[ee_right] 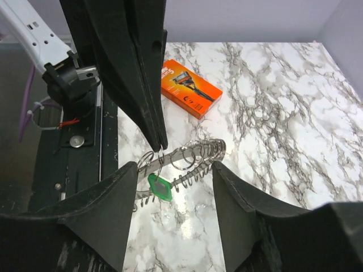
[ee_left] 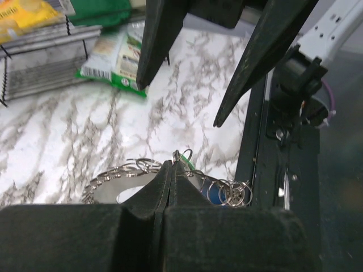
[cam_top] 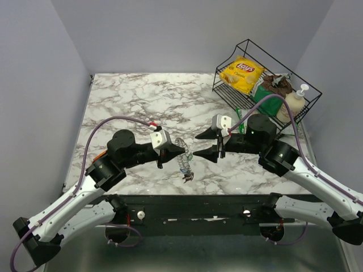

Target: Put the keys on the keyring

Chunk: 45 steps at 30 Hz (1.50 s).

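The keyring, a silvery metal loop strung with several small rings, hangs from my left gripper well above the marble. In the right wrist view the left fingers are pressed together on a small ring at the keyring's near end, and the green key dangles just below that pinch. My right gripper is open, its fingers pointing at the keyring and apart from it. In the left wrist view the left gripper is shut, with rings and a bit of blue behind it.
At the back right stands a black wire basket holding a yellow chip bag, a green pack and a pump bottle. An orange razor box lies on the marble at the left, by my left arm. The dark base rail runs along the near edge.
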Tool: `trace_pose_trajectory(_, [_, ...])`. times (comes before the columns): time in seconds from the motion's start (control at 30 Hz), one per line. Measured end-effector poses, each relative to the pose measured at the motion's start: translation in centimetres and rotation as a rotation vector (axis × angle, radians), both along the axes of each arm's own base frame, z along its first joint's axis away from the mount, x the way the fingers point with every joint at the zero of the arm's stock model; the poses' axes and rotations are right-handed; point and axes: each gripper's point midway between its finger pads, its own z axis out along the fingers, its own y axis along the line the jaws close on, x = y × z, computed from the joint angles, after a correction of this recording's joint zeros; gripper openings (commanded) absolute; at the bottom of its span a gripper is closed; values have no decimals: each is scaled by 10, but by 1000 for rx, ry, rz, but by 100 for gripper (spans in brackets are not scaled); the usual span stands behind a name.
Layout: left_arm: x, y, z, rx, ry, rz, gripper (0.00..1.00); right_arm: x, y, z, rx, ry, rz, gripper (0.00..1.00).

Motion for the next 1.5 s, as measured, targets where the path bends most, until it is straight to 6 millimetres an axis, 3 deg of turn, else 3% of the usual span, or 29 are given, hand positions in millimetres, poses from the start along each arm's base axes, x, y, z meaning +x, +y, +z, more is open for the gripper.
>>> trace_pose_trajectory(0.37, [-1,1,32,-213,-102,22,0,-7,3,1,20,9,43,42])
trace_pose_trajectory(0.77, [-2,0,48,-267,-128,19,0,-16,11,-3,23,44,110,1])
trace_pose_trajectory(1.37, [-2,-2,51,-302,-95,16,0,-19,13,-9,24,48,138,1])
trace_pose_trajectory(1.5, [0,-4,48,-299,-83,16,0,-20,14,-11,19,54,148,13])
